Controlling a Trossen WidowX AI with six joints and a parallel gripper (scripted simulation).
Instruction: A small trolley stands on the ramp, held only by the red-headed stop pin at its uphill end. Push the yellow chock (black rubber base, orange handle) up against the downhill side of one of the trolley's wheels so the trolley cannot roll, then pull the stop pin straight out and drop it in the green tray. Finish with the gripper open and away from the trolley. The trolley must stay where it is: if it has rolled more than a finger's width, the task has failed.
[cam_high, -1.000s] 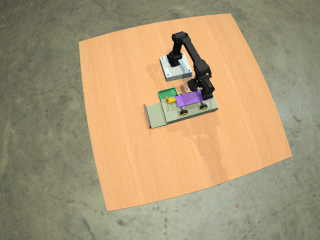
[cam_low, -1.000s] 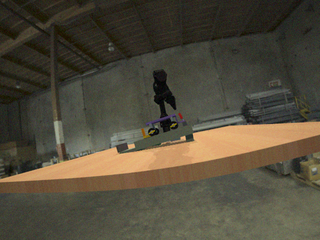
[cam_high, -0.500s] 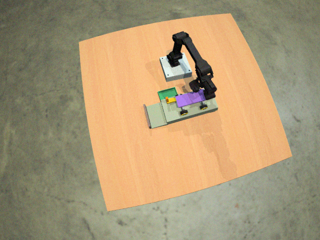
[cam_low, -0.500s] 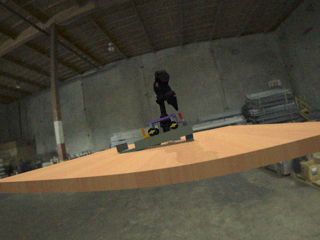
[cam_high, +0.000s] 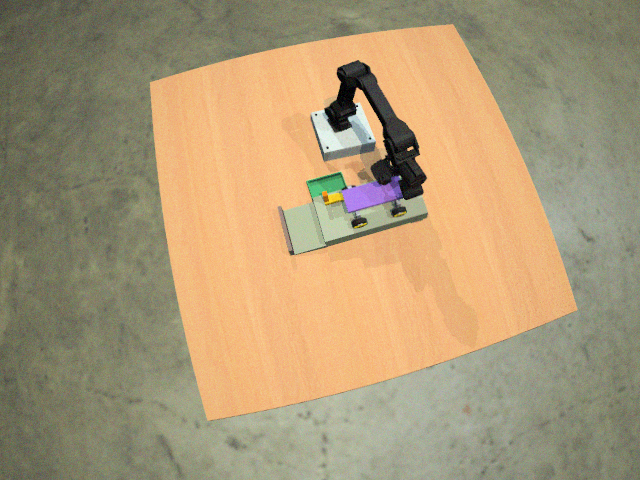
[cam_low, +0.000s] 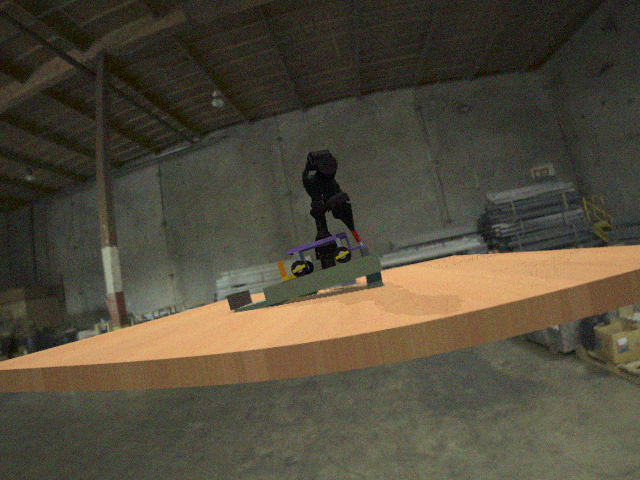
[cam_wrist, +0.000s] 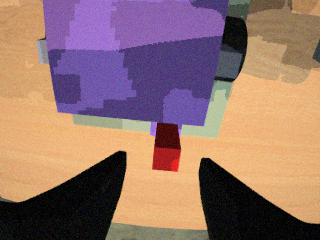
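Note:
The purple trolley (cam_high: 371, 195) (cam_low: 316, 243) (cam_wrist: 175, 65) stands on the sloping grey-green ramp (cam_high: 305, 227) (cam_low: 330, 280). The yellow chock (cam_high: 334, 198) (cam_low: 287, 277), with its upright orange handle, lies at the trolley's downhill end, close to a front wheel; whether it touches a wheel cannot be told. The red-headed stop pin (cam_low: 355, 236) (cam_wrist: 166, 157) stands at the uphill end, its shaft mostly hidden. My gripper (cam_wrist: 163, 162) (cam_low: 354, 230) is open, partway; its fingertips are on either side of the red head in the wrist view, with gaps on both sides. The green tray (cam_high: 327, 184) holds nothing visible.
The ramp's low end has a grey end stop (cam_high: 285, 229) (cam_low: 239, 300). The green tray lies beside the ramp, on the side of the arm's pale base plate (cam_high: 330, 144). The arm reaches over the uphill part of the trolley.

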